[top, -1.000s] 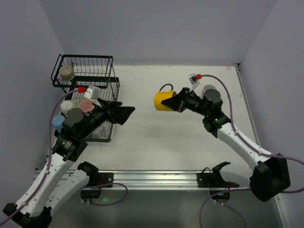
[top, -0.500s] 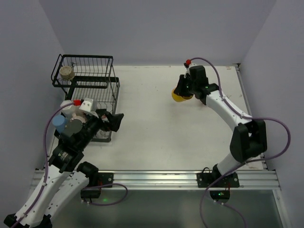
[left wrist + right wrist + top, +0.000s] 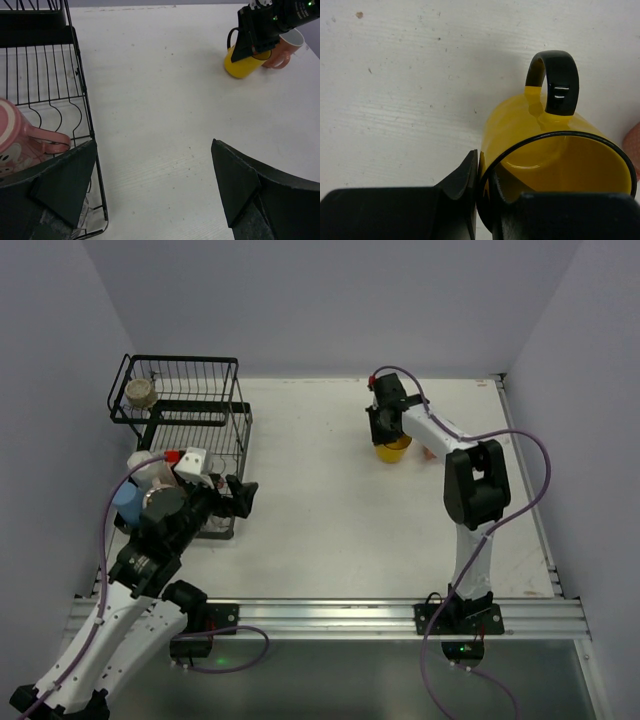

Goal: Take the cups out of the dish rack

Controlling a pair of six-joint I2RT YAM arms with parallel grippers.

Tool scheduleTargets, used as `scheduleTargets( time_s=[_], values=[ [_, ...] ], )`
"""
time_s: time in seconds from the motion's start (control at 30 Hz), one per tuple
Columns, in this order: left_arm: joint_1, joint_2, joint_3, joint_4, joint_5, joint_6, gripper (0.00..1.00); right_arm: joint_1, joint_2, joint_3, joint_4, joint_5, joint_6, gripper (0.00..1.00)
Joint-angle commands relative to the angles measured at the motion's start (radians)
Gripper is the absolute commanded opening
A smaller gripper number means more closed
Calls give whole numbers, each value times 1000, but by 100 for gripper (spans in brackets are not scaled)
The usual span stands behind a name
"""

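My right gripper (image 3: 386, 436) (image 3: 482, 161) is shut on the rim of a yellow cup (image 3: 392, 449) (image 3: 540, 125) (image 3: 242, 64) with a black handle, one finger inside and one outside. The cup is held low at the table's far right, slightly tilted, beside a salmon-orange cup (image 3: 283, 49) standing there. The black wire dish rack (image 3: 235, 400) (image 3: 80, 85) stands at the far left. A beige cup (image 3: 140, 392) sits in its upper tier. A pink cup (image 3: 15, 135) and a light blue cup (image 3: 124, 496) are on the lower tray. My left gripper (image 3: 240, 496) (image 3: 153, 146) hangs open and empty at the rack's right edge.
A pale cup (image 3: 145, 462) also sits at the rack's lower left, partly hidden by my left arm. Grey walls close the table (image 3: 320, 510) at the back and both sides. A metal rail (image 3: 320, 615) runs along the near edge.
My right arm has carried the yellow cup from the table's middle to the far right and lowered it beside the salmon-orange cup. My left gripper has drawn back toward the rack, still open.
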Motion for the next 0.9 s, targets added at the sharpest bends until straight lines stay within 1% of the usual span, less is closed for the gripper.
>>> scheduleTargets(
  time_s=[0.0,0.03,0.13,0.17,0.23,0.27,0.3,0.37,0.4,0.43,0.47,0.5,0.53,0.6,0.63,0.67,0.7,0.77,0.8,0.83,0.87],
  values=[
    [7,14,10,10,-41,28,100,-5,-4,67,-21,12,-48,0],
    [7,17,15,9,-42,27,100,-5,-2,62,-18,6,-43,0],
    [7,45,74,-16,-56,25,100,-5,-7,50,-12,4,-23,17],
    [7,59,129,-25,-64,24,100,-4,-26,44,-6,6,-16,30],
    [7,100,192,-42,-81,21,100,-4,-51,24,8,6,-10,41],
    [7,117,250,-53,-99,17,100,-4,-65,19,17,5,3,46],
    [5,151,278,-56,-102,19,100,-4,-92,13,19,-3,10,58],
    [7,198,347,-41,-107,17,100,-2,-125,-16,43,-32,38,71],
    [7,218,372,-34,-124,13,100,-2,-167,-33,52,-43,47,82],
    [7,240,397,-33,-150,5,100,-1,-195,-72,66,-55,58,86],
    [7,263,454,-27,-182,-7,100,1,-227,-97,104,-84,79,89],
    [7,310,484,-22,-196,-12,100,7,-264,-129,131,-116,93,93],
    [7,335,513,-16,-214,-13,100,10,-342,-195,184,-138,107,98],
    [7,423,599,1,-252,-3,100,39,-420,-272,247,-216,145,99],
    [8,456,630,1,-280,4,100,53,-494,-347,302,-232,154,99],
    [10,496,694,-13,-342,8,100,67,-526,-381,328,-236,171,99],
    [26,567,725,-19,-364,11,100,94,-557,-416,351,-239,174,99],
    [74,637,809,-52,-384,-5,100,111,-635,-491,392,-238,188,99],
    [164,690,832,-60,-360,-19,100,117,-660,-513,402,-252,194,98],
    [221,712,848,-62,-322,-36,100,117,-684,-555,433,-258,197,96],
    [312,753,875,-69,-300,-70,100,117,-732,-573,442,-262,210,91]
  ],
)
